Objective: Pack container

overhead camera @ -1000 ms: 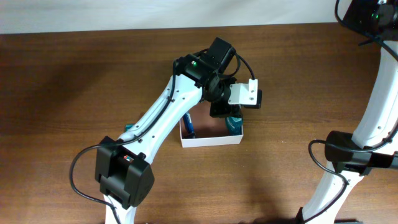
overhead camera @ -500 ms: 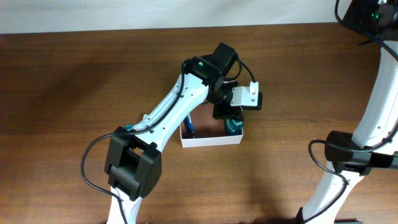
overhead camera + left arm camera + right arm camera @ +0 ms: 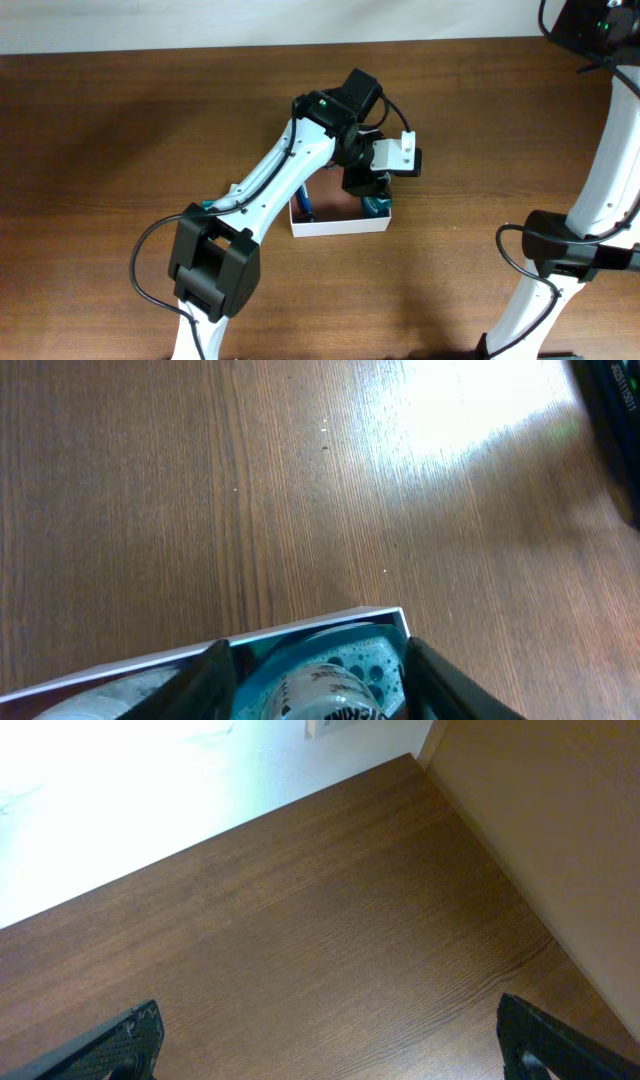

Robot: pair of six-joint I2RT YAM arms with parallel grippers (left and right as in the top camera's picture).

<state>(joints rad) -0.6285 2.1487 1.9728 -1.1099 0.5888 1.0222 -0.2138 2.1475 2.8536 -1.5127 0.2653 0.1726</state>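
The container (image 3: 340,227) is a shallow square box with white walls and a reddish-brown inside, at the table's middle. My left gripper (image 3: 366,186) reaches down into its right side, opening around a teal mouthwash bottle (image 3: 378,206). In the left wrist view the two fingers (image 3: 315,682) flank the bottle (image 3: 330,665) just inside the container's white wall (image 3: 300,628). A blue toiletry (image 3: 304,204) lies at the container's left side. My right gripper (image 3: 325,1040) is open and empty above bare table; it is at the top right corner of the overhead view.
A small teal item (image 3: 207,204) lies on the table left of the container, partly under the left arm. The right arm's base and link (image 3: 570,250) stand at the right edge. A beige wall (image 3: 560,830) borders the table on the right.
The left arm's elbow swung slightly right and the gripper sank a little with the mouthwash bottle into the container's right corner. The right arm has not moved.
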